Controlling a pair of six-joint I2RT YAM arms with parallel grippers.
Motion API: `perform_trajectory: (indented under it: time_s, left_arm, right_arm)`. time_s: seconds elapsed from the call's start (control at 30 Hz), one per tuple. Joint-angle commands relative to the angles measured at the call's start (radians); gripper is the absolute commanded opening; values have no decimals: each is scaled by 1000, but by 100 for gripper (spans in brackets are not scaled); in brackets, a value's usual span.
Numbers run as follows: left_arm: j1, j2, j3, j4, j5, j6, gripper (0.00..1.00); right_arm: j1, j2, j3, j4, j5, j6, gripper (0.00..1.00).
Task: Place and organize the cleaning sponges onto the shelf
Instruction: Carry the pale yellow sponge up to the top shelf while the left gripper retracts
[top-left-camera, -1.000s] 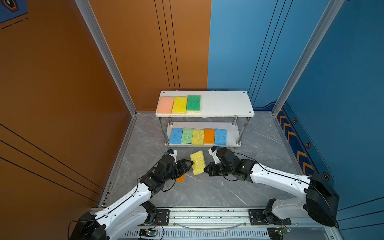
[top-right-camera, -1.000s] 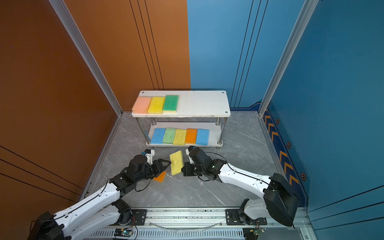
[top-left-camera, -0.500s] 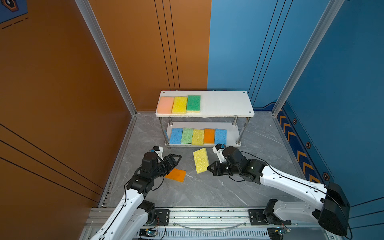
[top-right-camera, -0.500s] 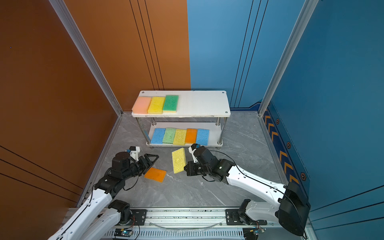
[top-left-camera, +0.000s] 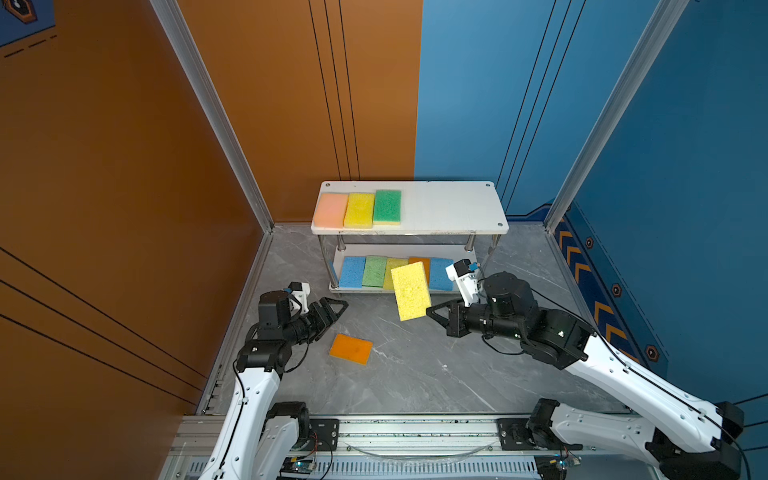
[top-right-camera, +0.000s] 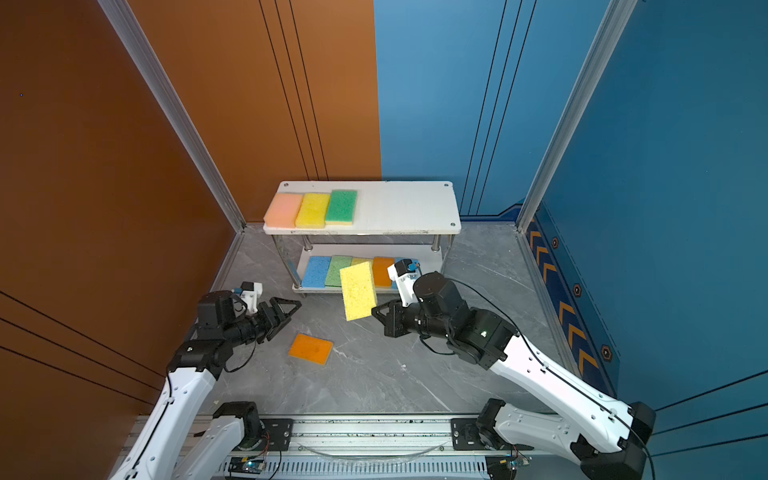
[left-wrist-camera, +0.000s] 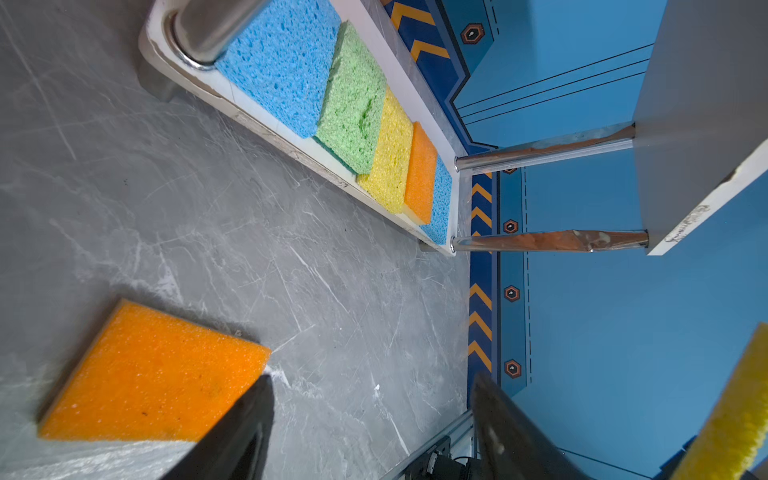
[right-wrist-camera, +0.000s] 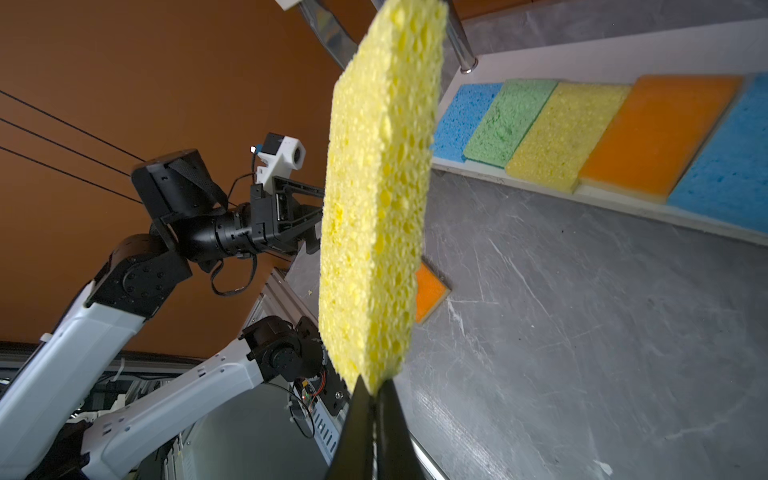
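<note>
My right gripper (top-left-camera: 430, 310) (right-wrist-camera: 376, 386) is shut on the lower corner of a yellow sponge (top-left-camera: 409, 291) (top-right-camera: 358, 291) (right-wrist-camera: 374, 208), holding it tilted above the floor in front of the shelf (top-left-camera: 449, 208) (top-right-camera: 407, 205). An orange sponge (top-left-camera: 351, 348) (top-right-camera: 311, 348) (left-wrist-camera: 153, 370) lies flat on the floor. My left gripper (top-left-camera: 334, 309) (left-wrist-camera: 372, 378) hovers open just left of it, holding nothing. The shelf's top board carries peach-pink, yellow and green sponges at its left end. Its lower board (left-wrist-camera: 257, 120) holds a row of several sponges.
The right half of the top board is bare. An orange wall (top-left-camera: 124, 187) stands close on the left and a blue wall (top-left-camera: 685, 187) on the right. A metal rail (top-left-camera: 415, 432) runs along the front edge. Grey marble floor (top-left-camera: 415, 365) lies between the arms.
The left gripper drew back to the left and opened wider, leaving the orange sponge on the floor. The right gripper raised the yellow sponge up toward the shelf.
</note>
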Motion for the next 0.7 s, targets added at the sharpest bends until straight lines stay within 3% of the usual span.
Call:
perform_trajectory:
  time_s: [0.0,0.23,0.4,0.67]
  left_arm:
    - [42,16,44,-62,85,97,76]
    - [179,29,90,-144,141,226,80]
    - [180,23,66,-164,92,296,81]
    - [175,-8,41,-163,65,304,85]
  right_arm:
    - [-41,11,108,-74,-17,-64,0]
    - [-202,100,304,-77,-130,-73,0]
    - [-267,180,442,-77,-158,-60,0]
    - [-313,302,590,-78,-203,-36,0]
